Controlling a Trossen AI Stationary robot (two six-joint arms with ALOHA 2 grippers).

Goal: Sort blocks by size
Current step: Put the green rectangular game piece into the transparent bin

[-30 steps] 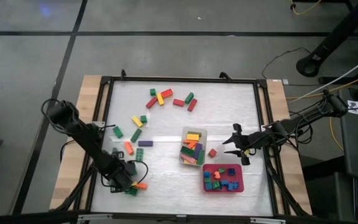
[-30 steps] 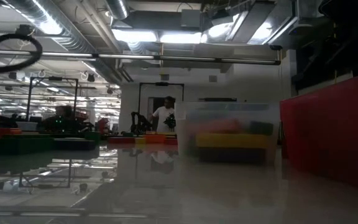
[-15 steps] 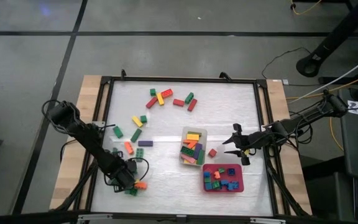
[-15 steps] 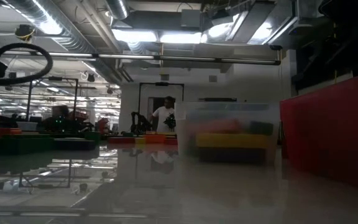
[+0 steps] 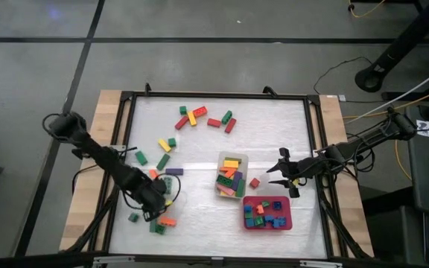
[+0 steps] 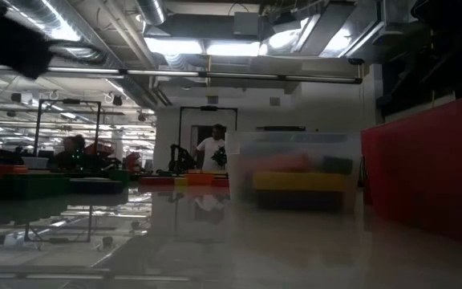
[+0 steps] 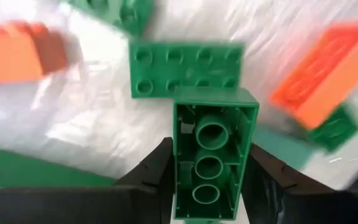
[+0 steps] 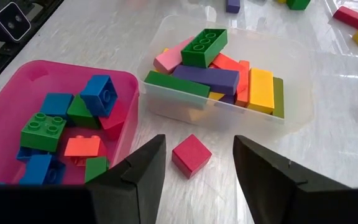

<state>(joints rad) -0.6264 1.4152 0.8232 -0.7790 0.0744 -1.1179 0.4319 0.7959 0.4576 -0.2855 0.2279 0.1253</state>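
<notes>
We see the table from above, with the left gripper low over its near-left part and the right gripper waiting just beside the clear tub and the red tray.

In the left wrist view, the left gripper has its two fingers pressed on the long sides of a green bar, which hangs with its hollow underside and three tubes facing the camera. We judge this a clamped hold, the bar lifted a little above the table. Beneath it lie another green bar, studs up, and two orange bricks, one to each side.

In the right wrist view, the right gripper stands with its fingers apart and nothing between them; a small red cube lies on the table ahead of it. The tub holds the longer bars, green, purple, yellow and pink; the tray holds the short square bricks, blue, green and red. More blocks are scattered across the far and left parts of the table.

We judge the blocks to be light, rigid and smooth-sided, not fragile. The flat long walls offer the best hold, taken at mid-length so the bar cannot swing; the plastic may slip if pinched near one end or across the studs. The bar in hand, being long, belongs by our reading in the tub.
</notes>
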